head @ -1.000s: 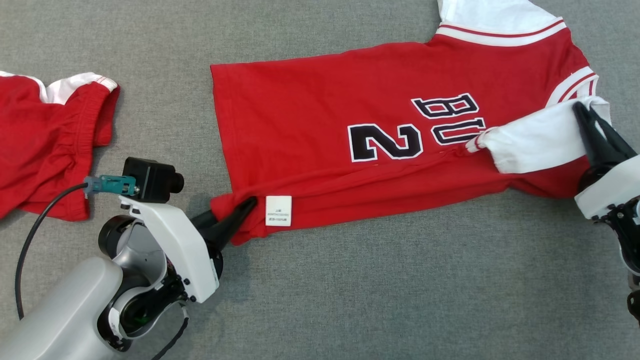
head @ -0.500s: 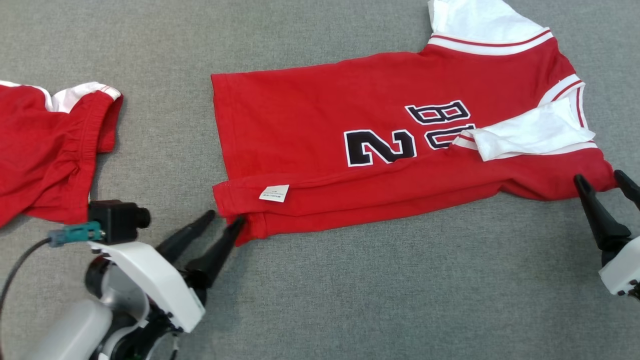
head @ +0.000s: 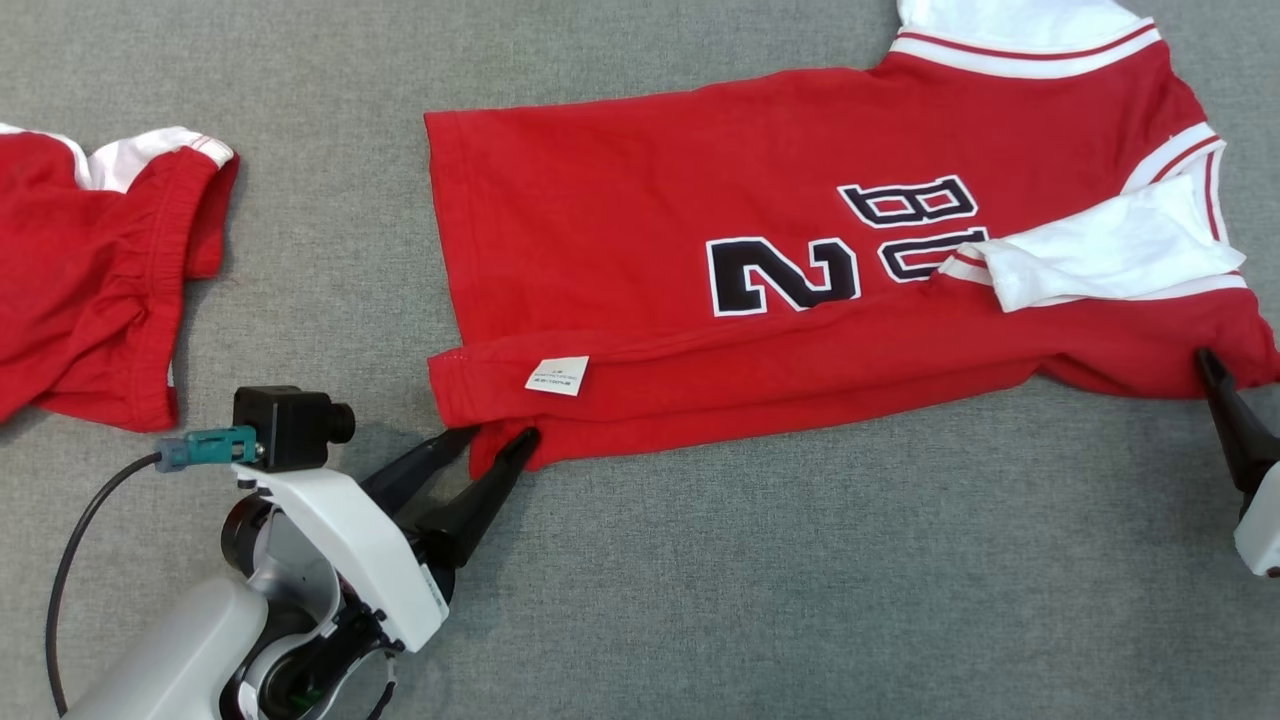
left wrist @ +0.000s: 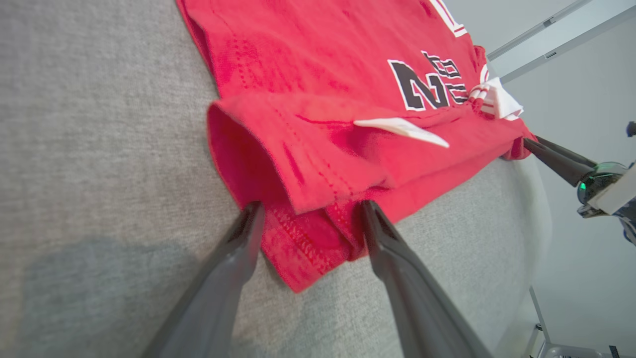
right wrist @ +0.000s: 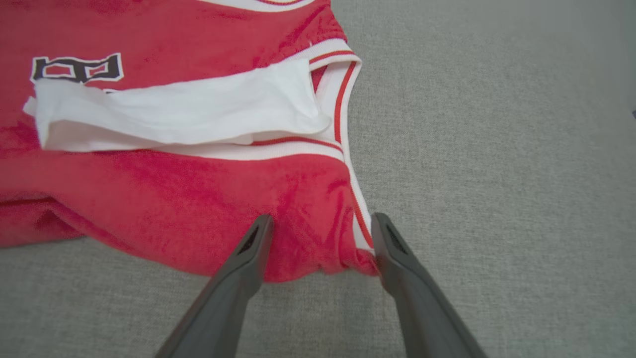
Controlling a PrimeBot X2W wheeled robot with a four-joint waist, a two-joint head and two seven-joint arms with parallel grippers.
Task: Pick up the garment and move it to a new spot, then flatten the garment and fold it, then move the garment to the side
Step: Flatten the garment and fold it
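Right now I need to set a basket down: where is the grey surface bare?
Bare: the wide grey surface below the jersey, between left gripper and right gripper; also the gap between jersey hem and the second red garment. Crowded at both near corners.

— What is the garment point(head: 620, 230) made of?
— Soft red knit cloth, matt, with stitched hems. Its white sleeve point(head: 1100, 250) looks like thinner, smoother cloth. The number point(head: 785, 277) is flat black print edged in white, and the label point(head: 558, 374) is a smooth white tag.
— And the surface point(head: 800, 580)?
— Grey woven fabric, coarse and matt.
— The left gripper point(head: 500, 434)?
— Dark matt plastic fingers point(left wrist: 407, 278); its wrist shell point(head: 350, 530) is glossy white plastic. The other red piece point(head: 90, 280) at the surface's left edge is matt cloth too, gathered at its band.
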